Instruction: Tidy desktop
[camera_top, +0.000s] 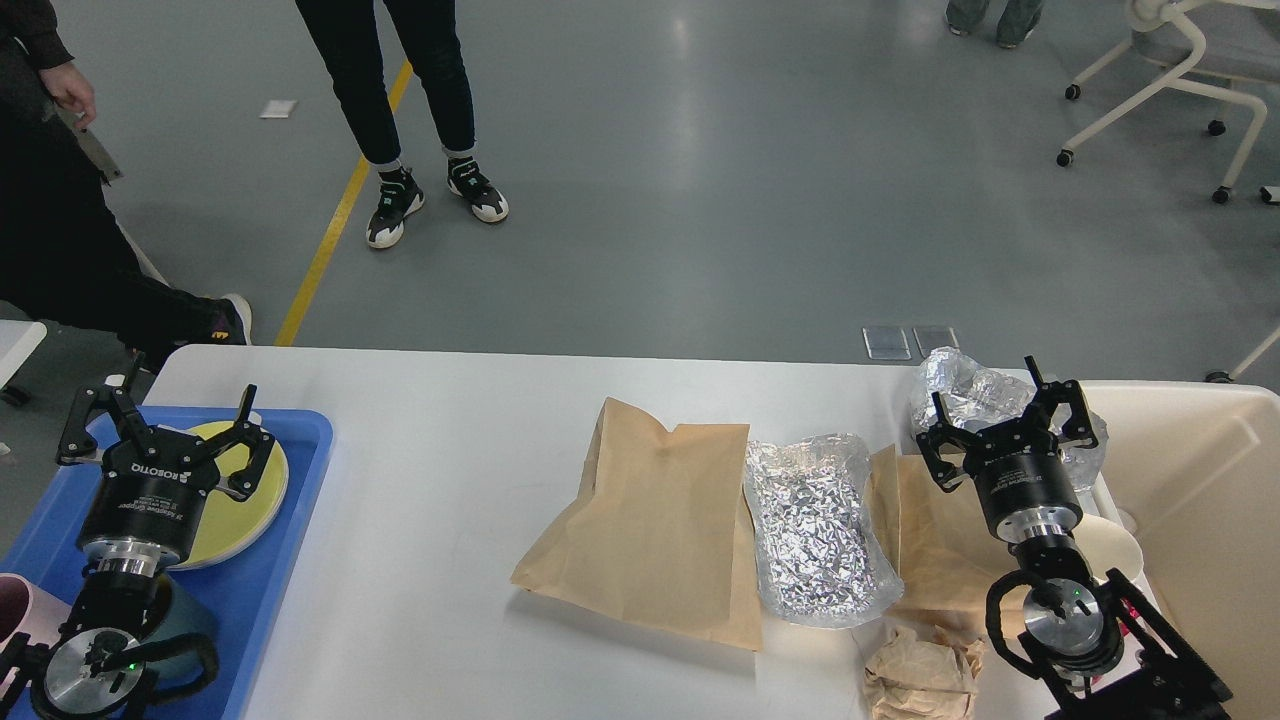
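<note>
Nearest the robot: crumpled brown paper (920, 675) at the desktop (440, 560) front edge. Mid-table: brown paper bag (650, 520), foil bag (815, 525), both probably awaiting the cream bin (1200, 500). Left gripper (160, 425), jaws spread, empty, over blue tray (270, 580); right gripper (1005, 405), jaws spread, empty, beside crumpled foil (965, 385).

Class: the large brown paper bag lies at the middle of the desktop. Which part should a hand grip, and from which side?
Grip the bag at its far open edge, near the top left corner, which looks slightly raised off the desktop. Come from above and the far side, fingers straddling that edge. Its near edge also stands off the desktop, and foil overlaps its right edge.
</note>
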